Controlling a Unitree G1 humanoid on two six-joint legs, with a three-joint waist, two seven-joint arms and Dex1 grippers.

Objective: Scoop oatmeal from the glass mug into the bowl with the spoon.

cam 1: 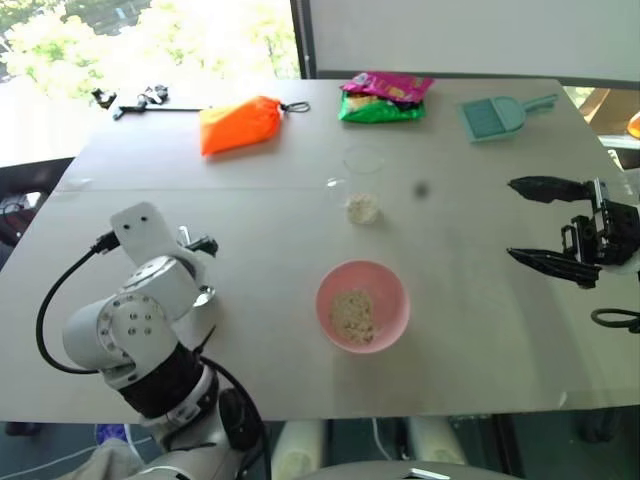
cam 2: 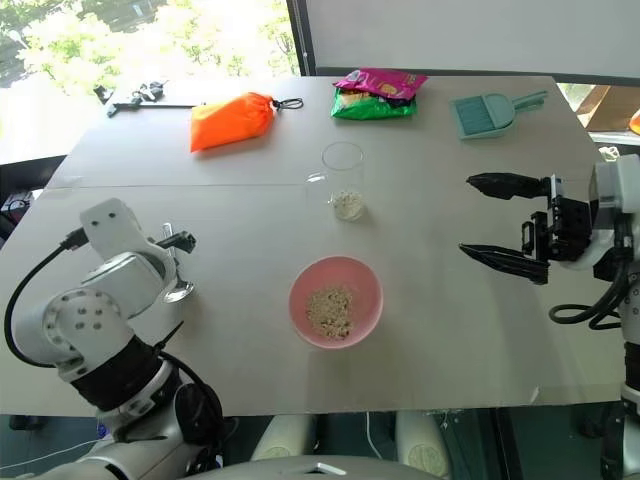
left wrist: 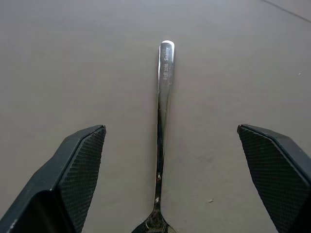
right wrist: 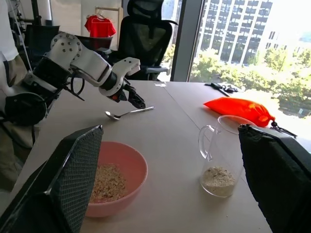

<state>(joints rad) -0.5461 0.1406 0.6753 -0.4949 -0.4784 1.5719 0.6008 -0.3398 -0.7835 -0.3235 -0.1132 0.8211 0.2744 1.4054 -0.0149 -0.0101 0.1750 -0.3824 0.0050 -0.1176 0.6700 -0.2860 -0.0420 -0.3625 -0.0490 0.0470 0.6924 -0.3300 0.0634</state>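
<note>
Your left pincer (left wrist: 170, 179) hangs with its fingers apart, straddling the spoon (left wrist: 163, 126), which lies flat on the table (cam 1: 480, 330). Your right pincer (cam 2: 480, 218) is spread wide and empty, right of the bowl (cam 2: 336, 300) and mug (cam 2: 345, 183), both holding oatmeal (cam 2: 329, 310).

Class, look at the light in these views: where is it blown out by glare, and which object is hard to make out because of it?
Left eye view: daylight through the window washes out the far table edge, and the glass mug nearly vanishes. Right wrist view: bright sky behind, yet the mug's outline and handle show clearly. Left wrist view: the spoon handle carries a bright glint.
</note>
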